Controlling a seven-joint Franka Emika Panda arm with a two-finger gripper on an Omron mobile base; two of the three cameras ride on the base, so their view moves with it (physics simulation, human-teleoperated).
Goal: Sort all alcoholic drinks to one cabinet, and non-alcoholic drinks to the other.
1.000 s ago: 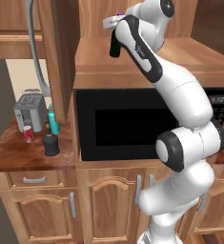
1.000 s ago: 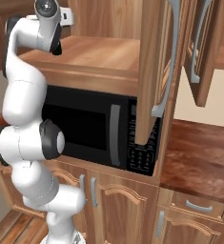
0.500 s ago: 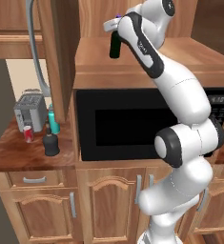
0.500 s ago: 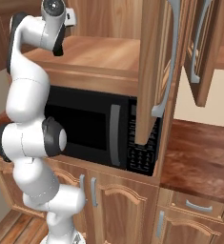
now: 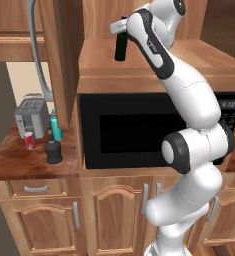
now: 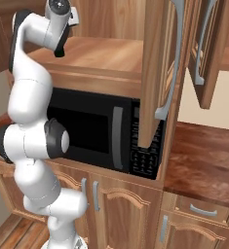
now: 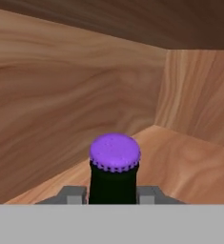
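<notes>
Arm: we see it rise from the base, bend at the dark elbow in front of the microwave [image 5: 139, 135], then stretch up and to the left into the open upper cabinet [image 5: 159, 60].
Wrist: folded over at the top, so the hand points roughly level into the cabinet.
End effector [image 5: 121, 31]: clamped on the neck of the slim dark-green bottle [image 5: 121, 47] — in the hand view its fingers [image 7: 74, 195] sit tight on either side of the neck, just below the purple cap [image 7: 115, 151].
Held bottle: upright, its base at or just above the shelf near the left front corner; we cannot tell whether it touches the wood.
Cabinet interior: in the hand view, bare wooden walls meet in a corner beyond the cap.
Bench [image 5: 14, 160], left of the microwave: the squat black bottle [image 5: 53, 151] stands in front, the teal bottle [image 5: 56, 127] just behind it, the red soda can [image 5: 30, 141] to their left — all before the toaster [image 5: 31, 116].
Cabinet doors [image 6: 157, 68]: hanging open in the right base view.
</notes>
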